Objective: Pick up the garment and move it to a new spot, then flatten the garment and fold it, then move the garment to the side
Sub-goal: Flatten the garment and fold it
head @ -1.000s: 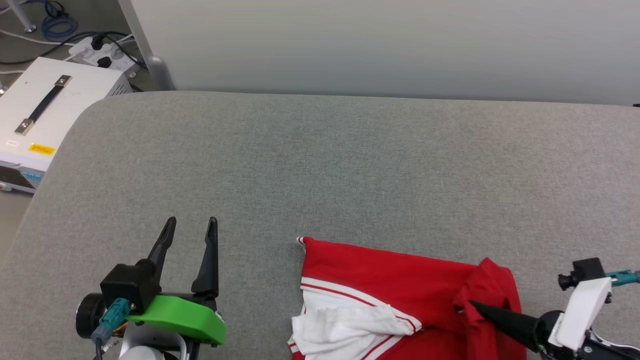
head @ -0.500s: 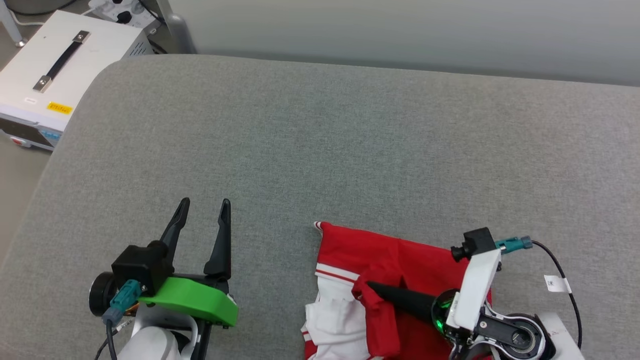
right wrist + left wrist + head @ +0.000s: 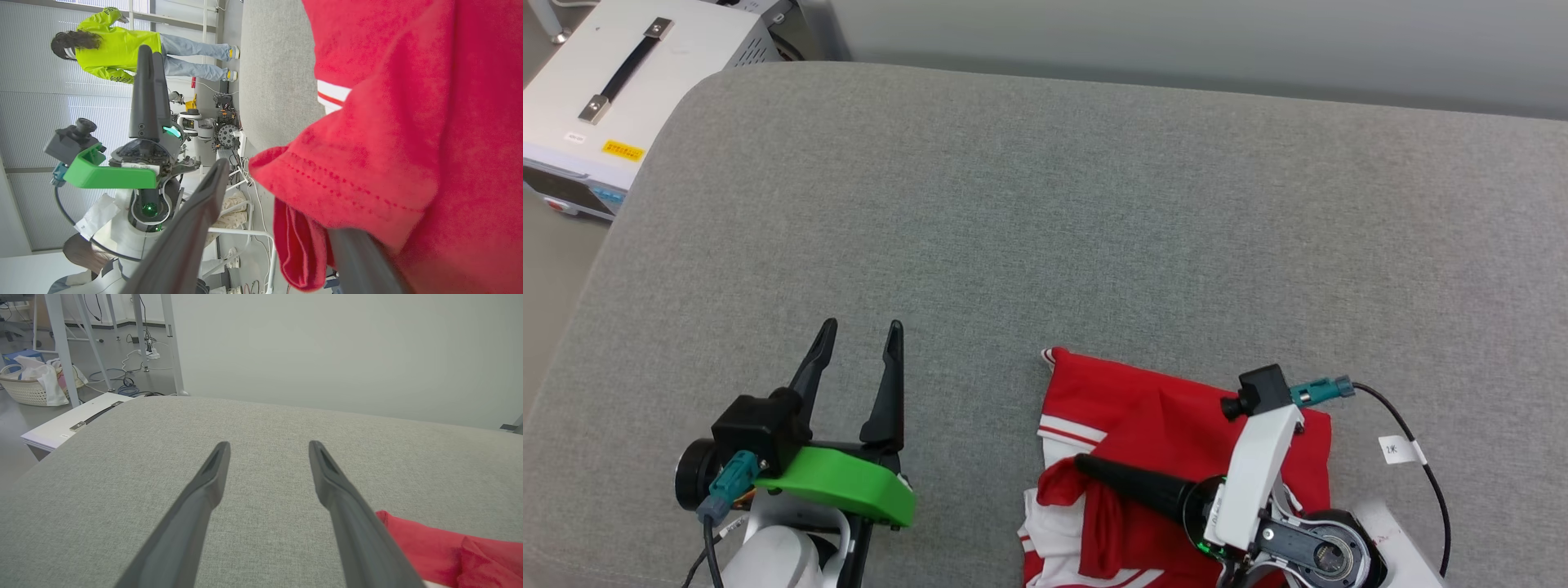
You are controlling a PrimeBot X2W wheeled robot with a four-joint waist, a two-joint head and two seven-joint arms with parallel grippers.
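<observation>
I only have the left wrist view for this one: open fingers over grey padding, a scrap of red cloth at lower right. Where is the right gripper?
Observer: In the head view the right gripper lies over the red jersey, pointing to the robot's left.
Operator: Clamped on it?
Observer: No. In the right wrist view its fingers stand apart, and a red hem drapes over one.
Operator: Is the jersey flat?
Observer: No. It is rumpled, a red flap folded over its white sleeve.
</observation>
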